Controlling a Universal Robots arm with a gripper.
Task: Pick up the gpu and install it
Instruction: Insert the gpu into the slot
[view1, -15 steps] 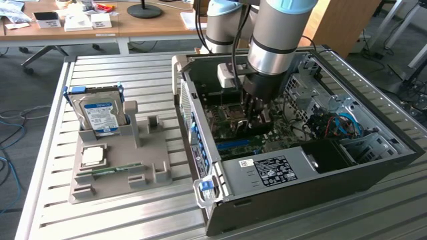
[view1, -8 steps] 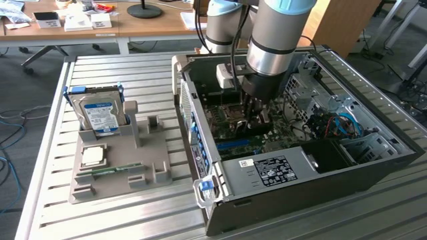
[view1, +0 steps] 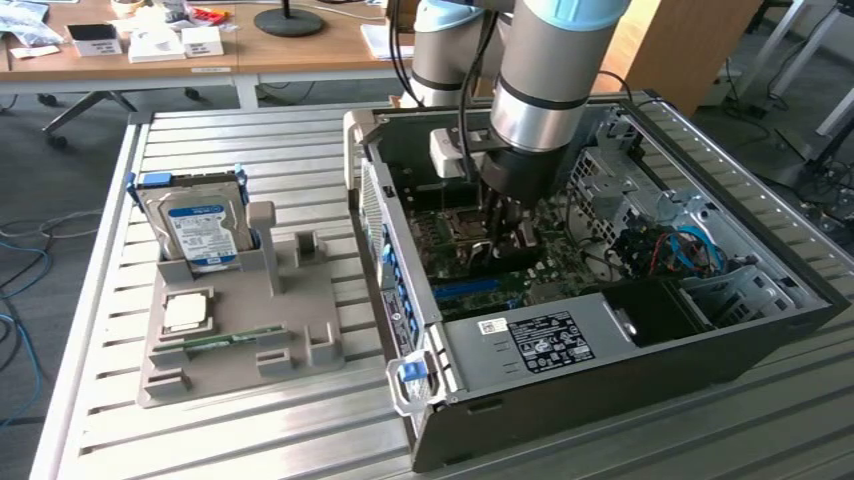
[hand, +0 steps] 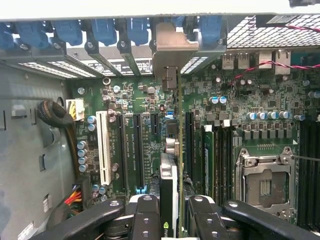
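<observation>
My gripper (view1: 513, 238) reaches down inside the open computer case (view1: 561, 410), over the motherboard (view1: 461, 245). In the wrist view the gripper (hand: 172, 212) is shut on the gpu (hand: 169, 180), a thin dark card seen edge-on between the black fingers (hand: 145, 215). The card stands upright across the motherboard (hand: 235, 95), among the long expansion slots. Its silvery bracket (hand: 170, 50) lies against the case's rear wall, between the blue latches (hand: 105, 30). I cannot tell whether the card's edge sits in a slot.
A white slot (hand: 104, 147) and black slots flank the card; memory sticks (hand: 209, 160) and the processor socket (hand: 265, 182) lie on its other side. Outside the case, a grey holder (view1: 240, 345) carries a hard drive (view1: 200, 228), a processor chip (view1: 187, 312) and a memory stick (view1: 220, 341).
</observation>
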